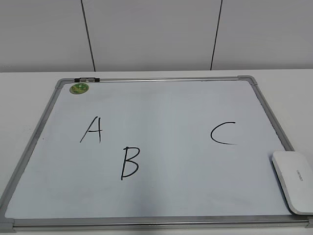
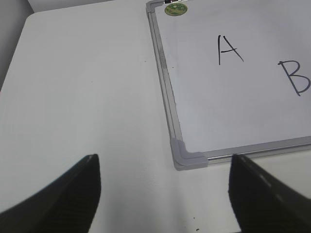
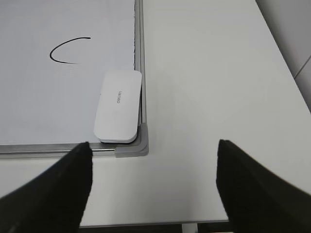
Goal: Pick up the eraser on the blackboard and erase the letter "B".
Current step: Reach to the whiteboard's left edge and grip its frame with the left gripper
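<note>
The blackboard [image 1: 161, 107] is a white board with a silver frame, lying flat on the table. The black letter "B" [image 1: 130, 162] is at its lower middle and also shows in the left wrist view [image 2: 296, 76]. The white eraser [image 1: 295, 180] lies at the board's near right corner, also in the right wrist view [image 3: 118, 106]. My left gripper [image 2: 165, 194] is open and empty over the table by the board's near left corner. My right gripper [image 3: 154, 182] is open and empty, short of the eraser. Neither gripper shows in the exterior view.
The letter "A" [image 1: 92, 129] is left of the "B" and the letter "C" [image 1: 222, 133] is to the right. A round green sticker [image 1: 79, 88] sits at the far left corner. The white table [image 3: 209, 87] extends right to its edge.
</note>
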